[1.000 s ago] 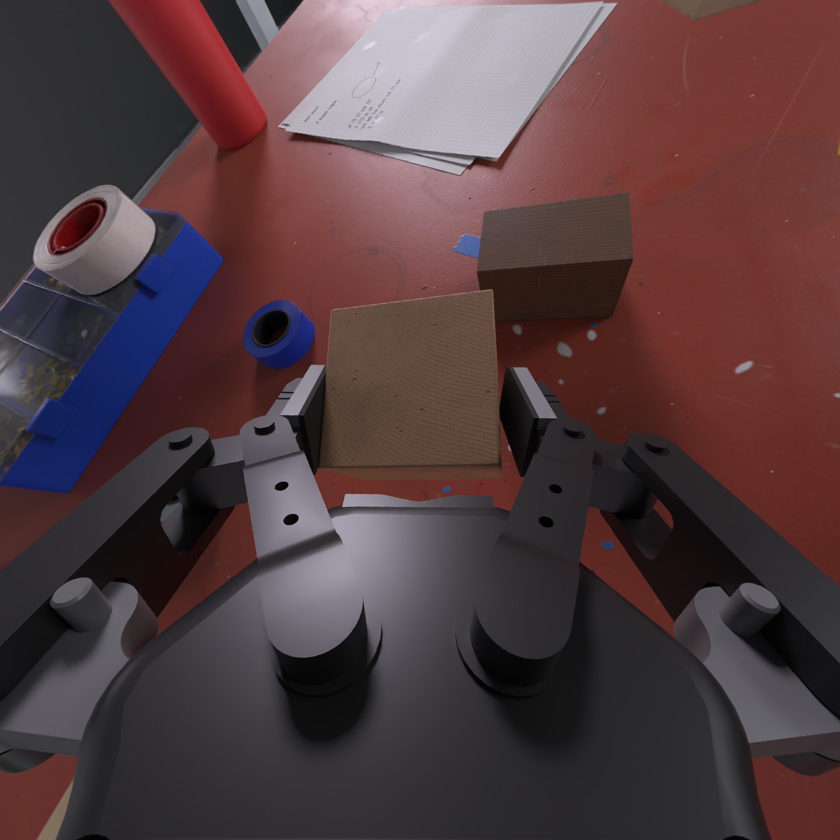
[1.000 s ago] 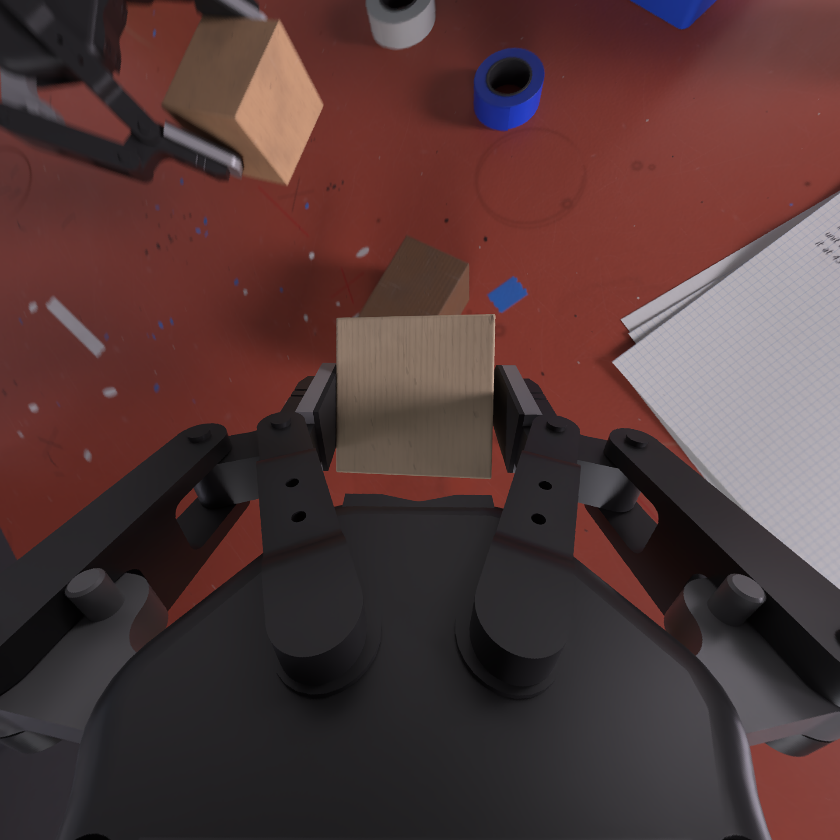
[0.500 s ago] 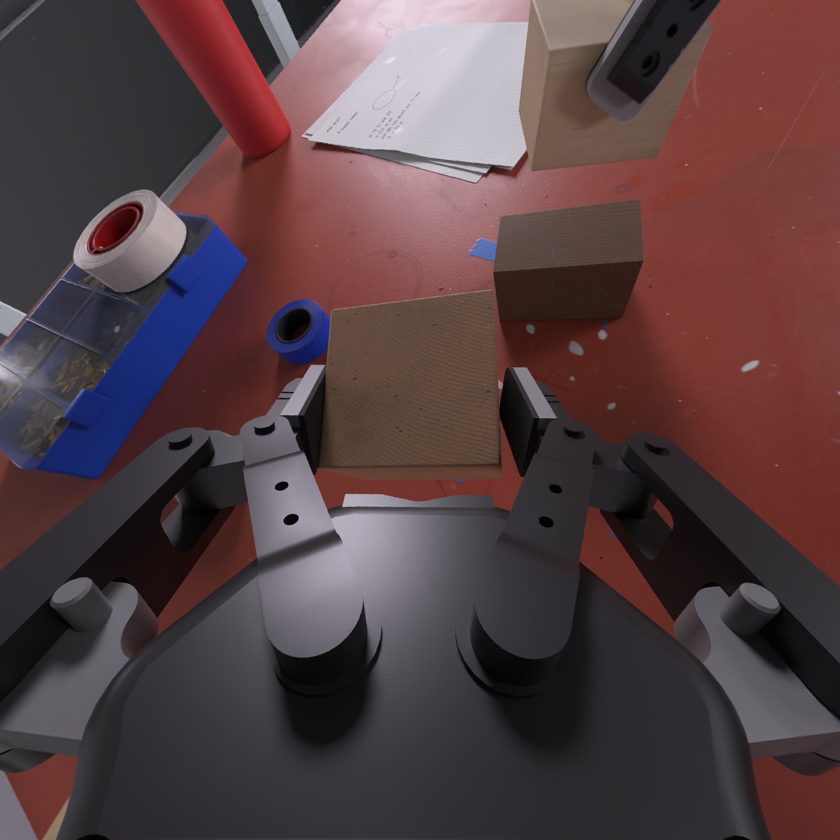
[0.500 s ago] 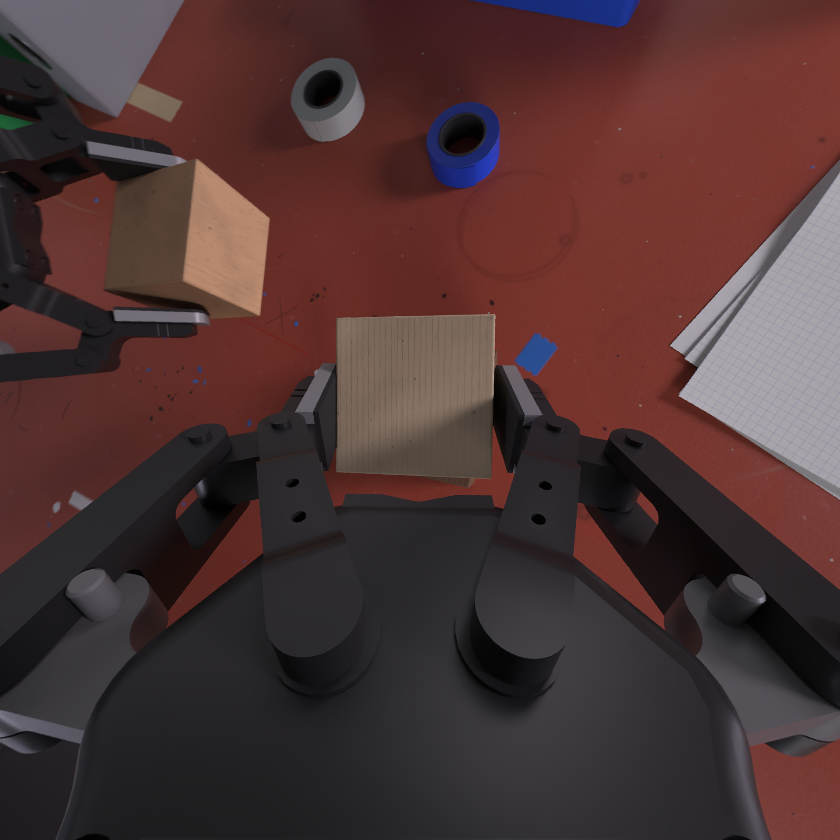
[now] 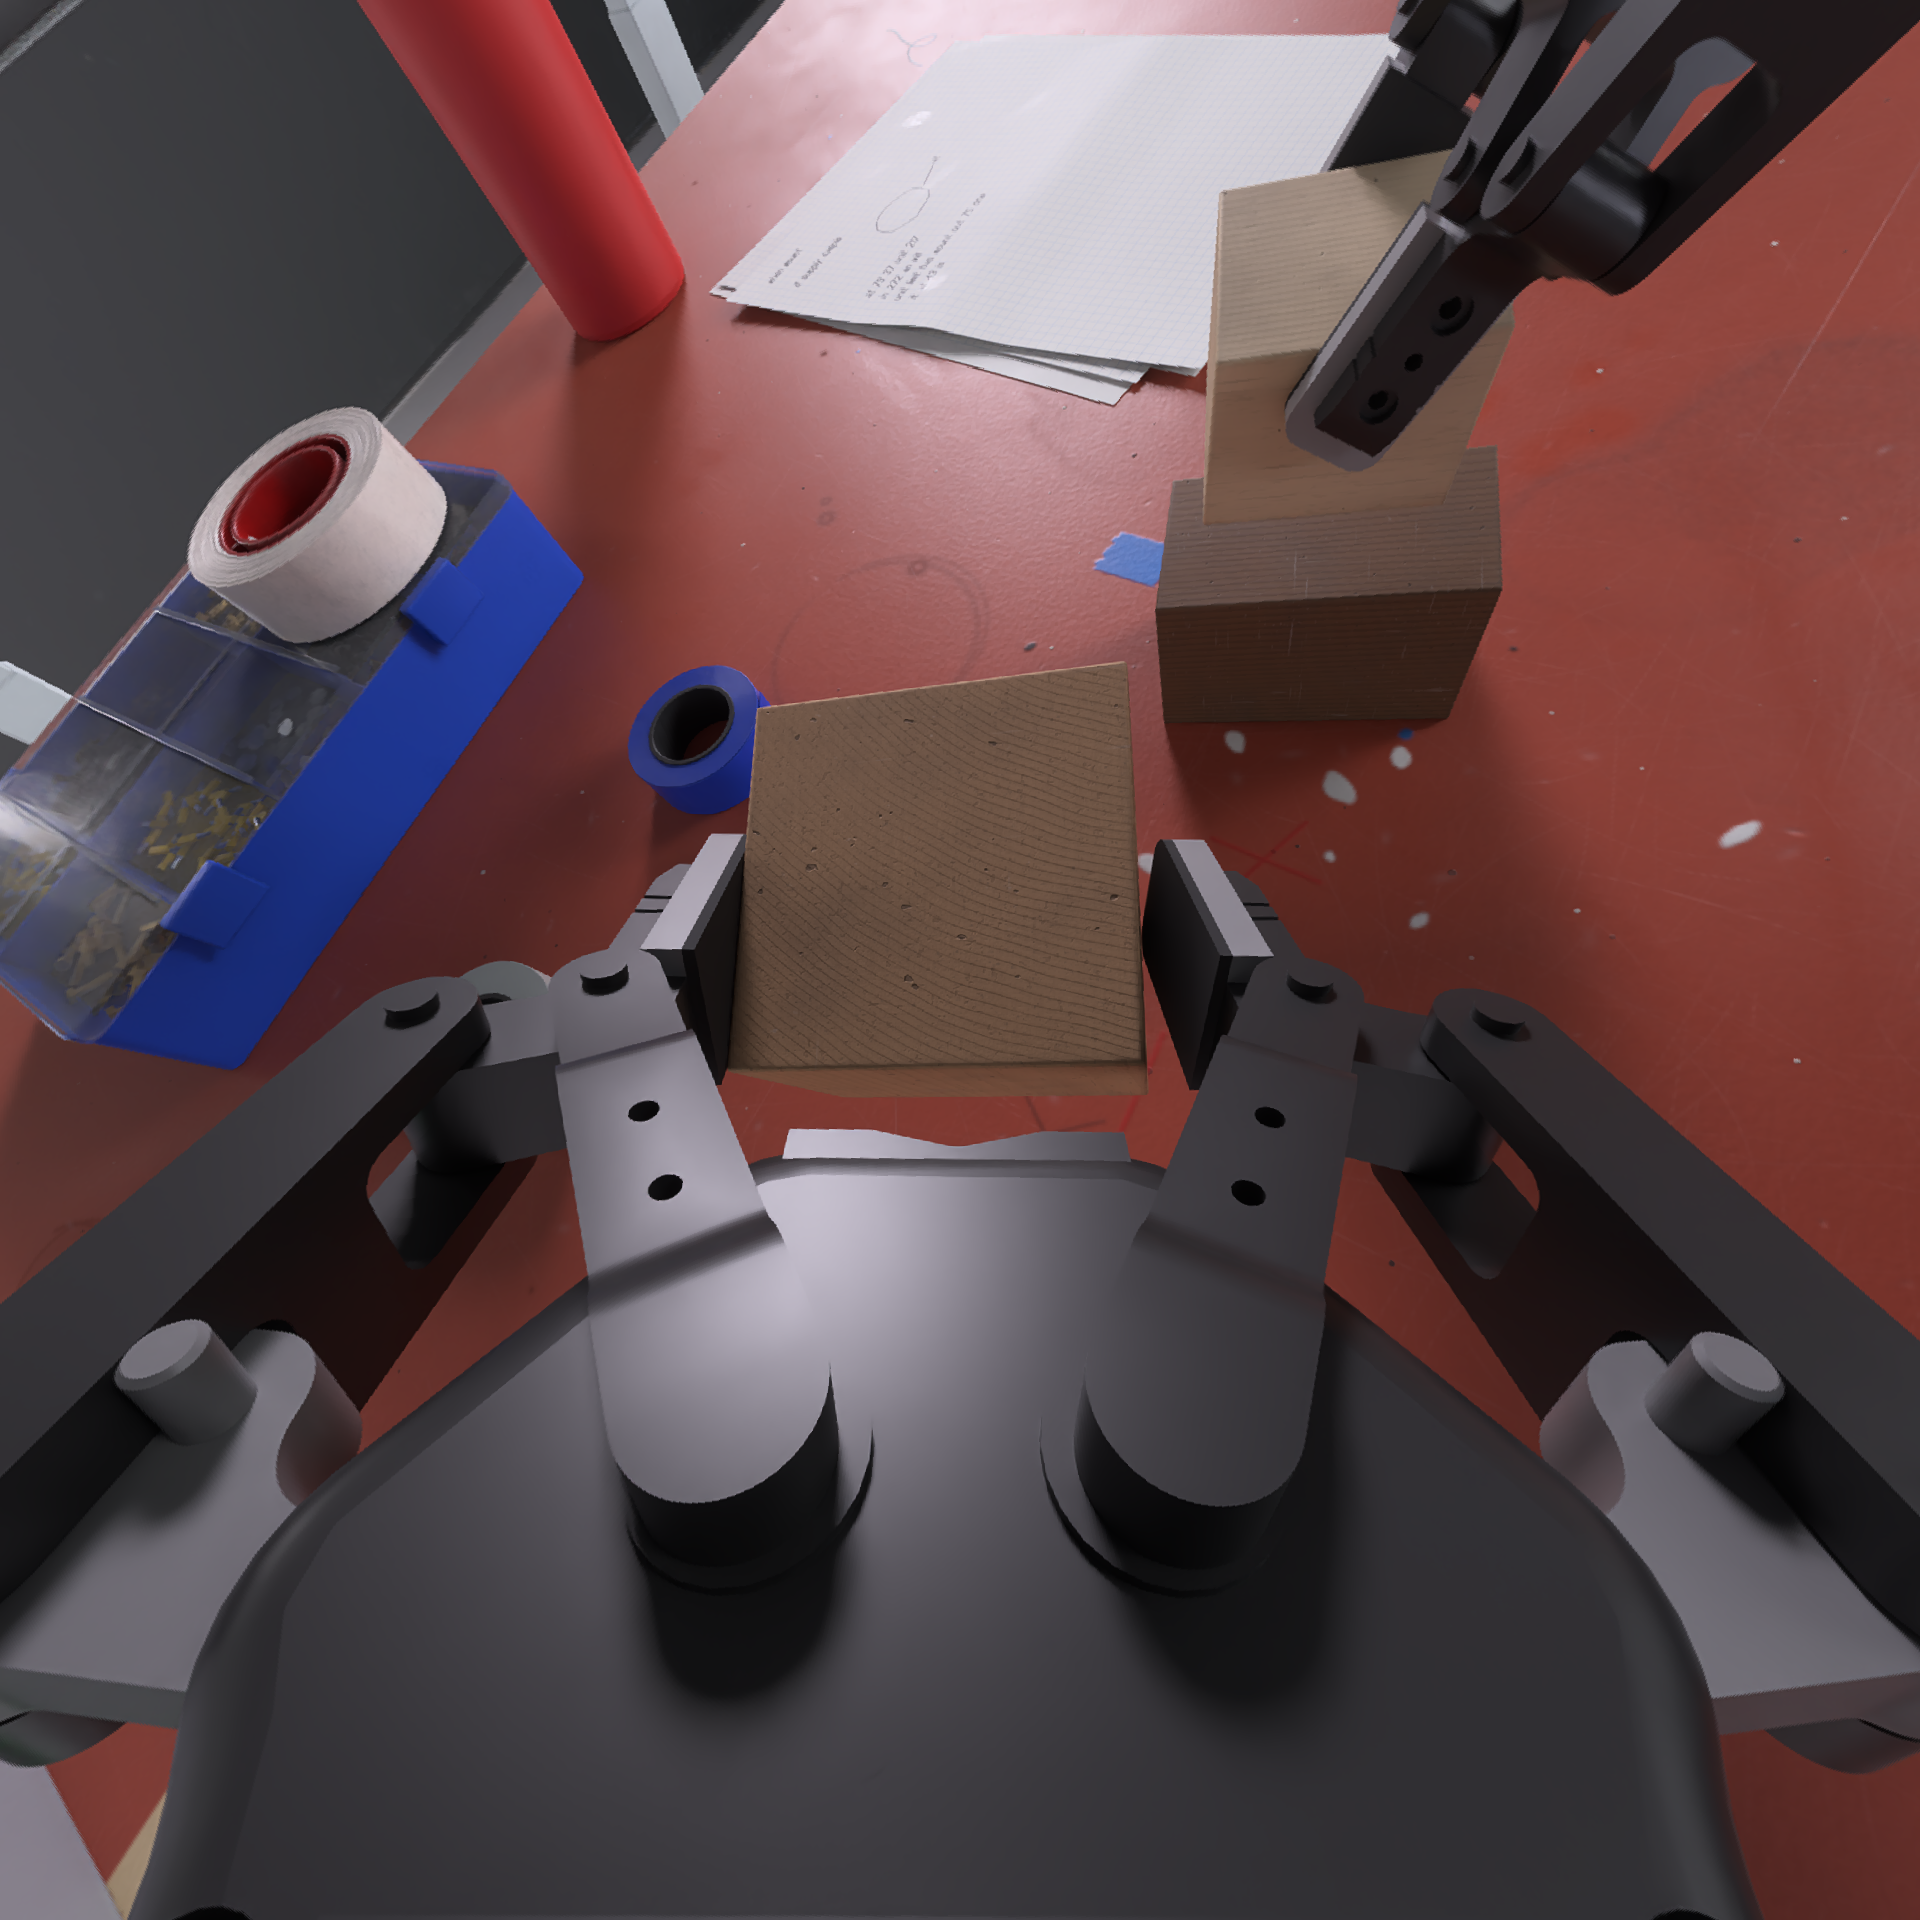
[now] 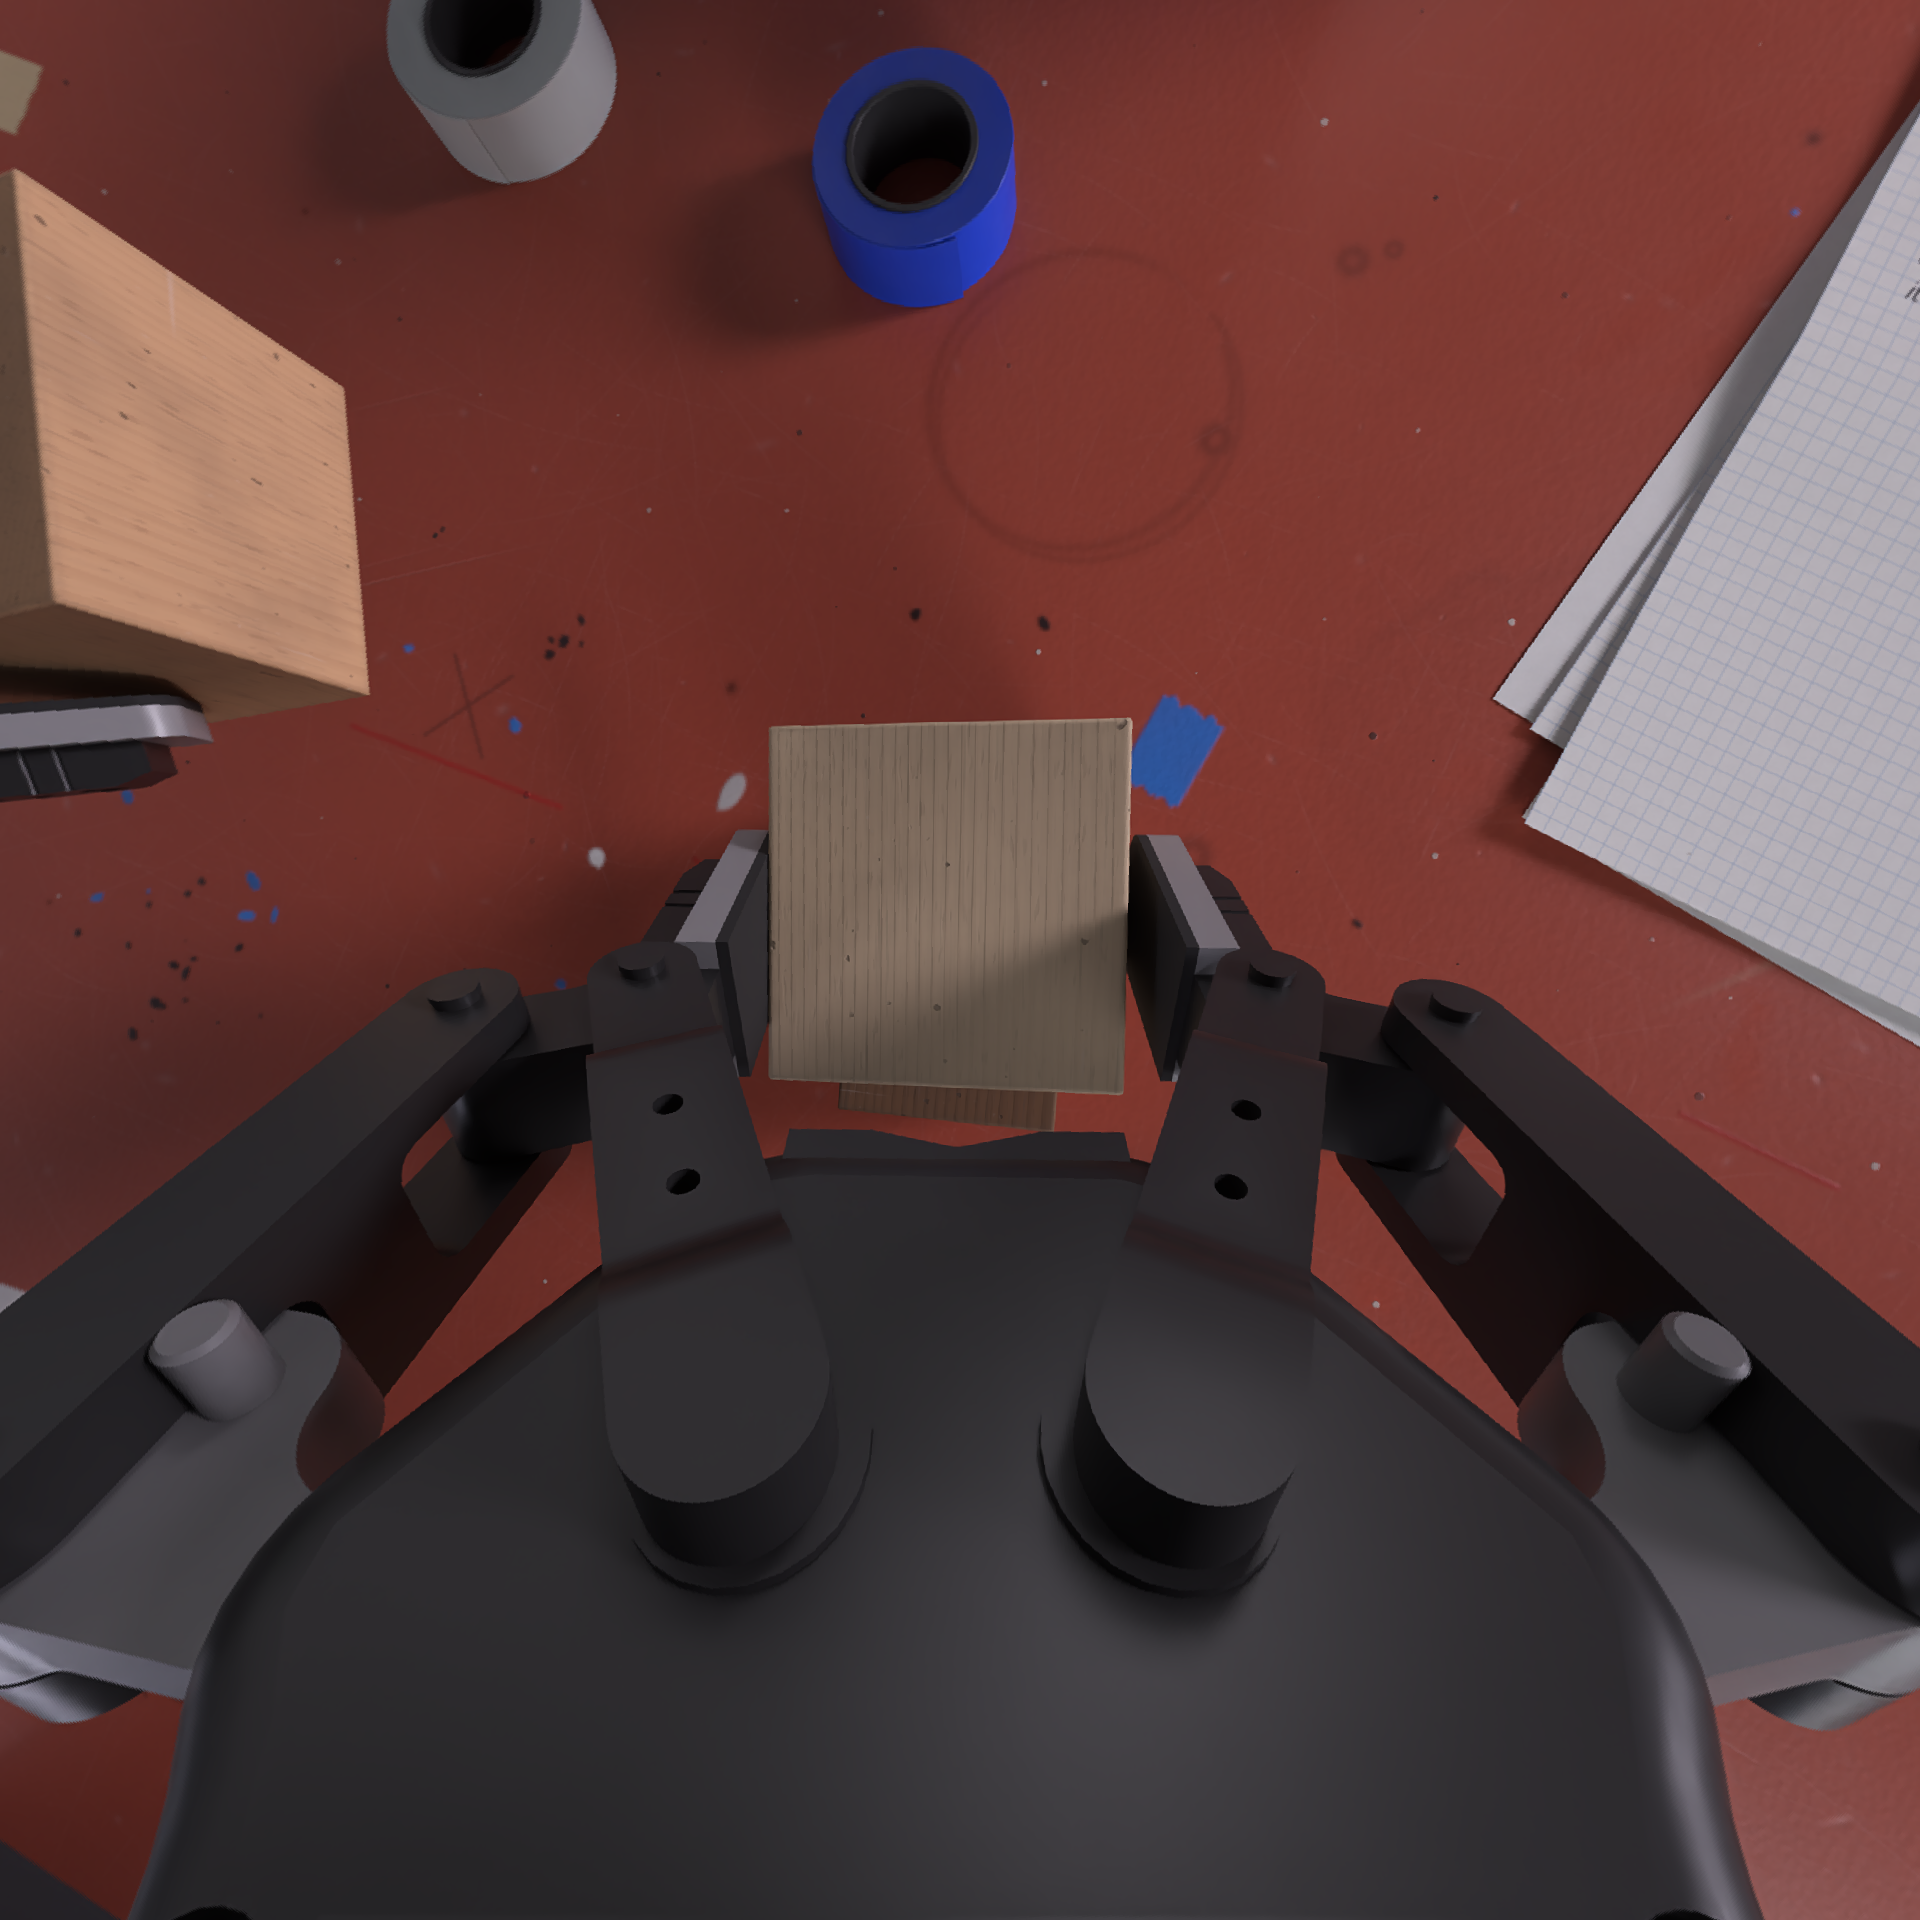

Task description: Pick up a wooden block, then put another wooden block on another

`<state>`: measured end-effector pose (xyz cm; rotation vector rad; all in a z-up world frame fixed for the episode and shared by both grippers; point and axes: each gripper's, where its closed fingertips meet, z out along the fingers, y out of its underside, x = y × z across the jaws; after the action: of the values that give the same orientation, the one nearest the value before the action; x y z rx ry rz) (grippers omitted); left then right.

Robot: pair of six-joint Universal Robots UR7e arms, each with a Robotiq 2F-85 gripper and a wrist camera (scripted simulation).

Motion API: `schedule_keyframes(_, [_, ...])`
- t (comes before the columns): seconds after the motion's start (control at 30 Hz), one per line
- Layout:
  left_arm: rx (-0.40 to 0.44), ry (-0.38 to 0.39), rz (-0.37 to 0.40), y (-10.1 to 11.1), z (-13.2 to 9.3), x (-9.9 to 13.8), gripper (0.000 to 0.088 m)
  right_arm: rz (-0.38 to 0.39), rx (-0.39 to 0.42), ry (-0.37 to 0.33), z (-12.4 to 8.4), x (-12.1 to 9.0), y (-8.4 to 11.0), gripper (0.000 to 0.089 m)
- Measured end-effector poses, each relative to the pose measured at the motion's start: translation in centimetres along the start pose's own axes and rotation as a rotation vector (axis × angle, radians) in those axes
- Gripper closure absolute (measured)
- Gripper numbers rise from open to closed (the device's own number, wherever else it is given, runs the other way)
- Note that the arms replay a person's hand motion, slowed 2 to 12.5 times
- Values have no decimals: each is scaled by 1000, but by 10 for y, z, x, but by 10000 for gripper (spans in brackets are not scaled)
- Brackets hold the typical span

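My left gripper (image 5: 940, 914) is shut on a brown wooden block (image 5: 935, 883) and holds it above the red table (image 5: 1662, 935). My right gripper (image 6: 948, 925) is shut on a pale wooden block (image 6: 948, 904). In the left wrist view that pale block (image 5: 1299, 312) is directly over a dark wooden block (image 5: 1320, 613) standing on the table, at or just above its top; I cannot tell if they touch. In the right wrist view only a sliver of the dark block (image 6: 945, 1107) shows below the pale one. The left gripper's block (image 6: 177, 468) shows at the left.
A red cylinder (image 5: 540, 156) and sheets of paper (image 5: 1070, 187) lie at the far side. A blue parts bin (image 5: 260, 748) with a white tape roll (image 5: 312, 520) on it stands at the left. A blue tape roll (image 5: 691, 738) and a grey tape roll (image 6: 499, 83) lie nearby.
My right gripper has carried the pale block over and down onto the dark block's spot. My left gripper has kept hold of its block and drawn back a little.
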<state>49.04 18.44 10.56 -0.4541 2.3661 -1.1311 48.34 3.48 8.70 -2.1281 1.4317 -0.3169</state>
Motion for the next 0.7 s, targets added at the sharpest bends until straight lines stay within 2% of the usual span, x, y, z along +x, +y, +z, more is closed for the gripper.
schedule_keyframes(0.7, [-3,6,3,0,0,2,240,44,-35,42,9,-1,8,325])
